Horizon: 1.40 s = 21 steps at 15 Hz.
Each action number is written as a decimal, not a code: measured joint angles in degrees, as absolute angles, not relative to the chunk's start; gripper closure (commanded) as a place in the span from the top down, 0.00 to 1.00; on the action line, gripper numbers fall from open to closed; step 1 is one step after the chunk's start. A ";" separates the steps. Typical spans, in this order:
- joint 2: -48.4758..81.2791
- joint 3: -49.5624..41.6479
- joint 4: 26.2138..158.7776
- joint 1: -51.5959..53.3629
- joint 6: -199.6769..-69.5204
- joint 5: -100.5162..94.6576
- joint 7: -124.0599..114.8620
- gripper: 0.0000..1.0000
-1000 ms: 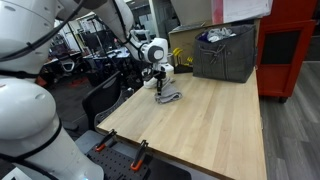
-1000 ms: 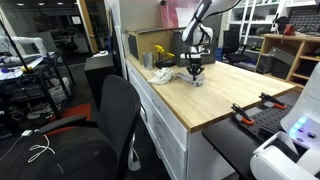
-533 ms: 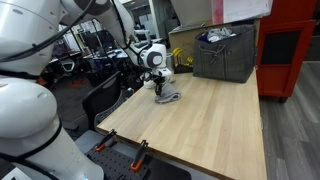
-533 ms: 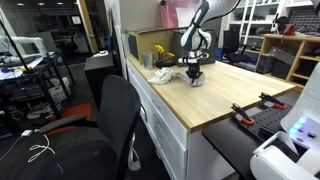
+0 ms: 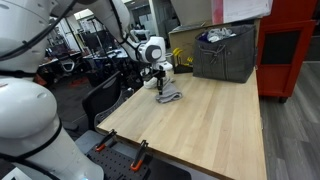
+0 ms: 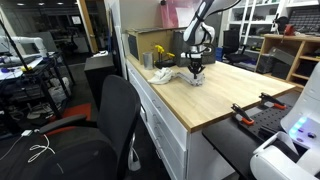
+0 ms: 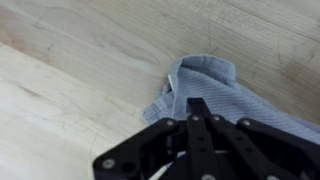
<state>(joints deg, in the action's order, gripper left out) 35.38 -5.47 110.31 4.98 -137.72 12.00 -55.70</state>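
A crumpled grey-blue cloth (image 7: 215,85) lies on the wooden table (image 5: 210,120), near its far corner. It shows in both exterior views (image 5: 169,97) (image 6: 194,78). My gripper (image 7: 197,104) points down at the cloth with its black fingers pressed together, pinching a fold at the cloth's near side. In the exterior views the gripper (image 5: 160,87) (image 6: 195,72) stands right on top of the cloth. The part of the cloth under the fingers is hidden.
A dark grey bin (image 5: 225,52) stands at the back of the table, next to a red cabinet (image 5: 285,45). A black office chair (image 6: 110,120) stands beside the table's edge. Clamps (image 5: 138,152) sit on the near edge.
The gripper dipped slightly towards the cloth half a second ago and is back where it was a second ago. The cloth has barely moved.
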 measured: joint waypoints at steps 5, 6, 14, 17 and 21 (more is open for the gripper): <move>22.70 -6.09 118.73 4.17 -136.45 4.42 -44.04 0.00; 20.46 -6.10 119.85 3.97 -136.10 3.02 -41.55 0.00; 6.58 -5.59 126.17 2.18 -132.87 -1.90 -17.51 0.00; 2.55 -5.02 128.17 1.08 -131.41 -1.92 -7.05 0.00; -2.58 -4.95 130.38 0.32 -129.98 -1.92 6.70 0.00</move>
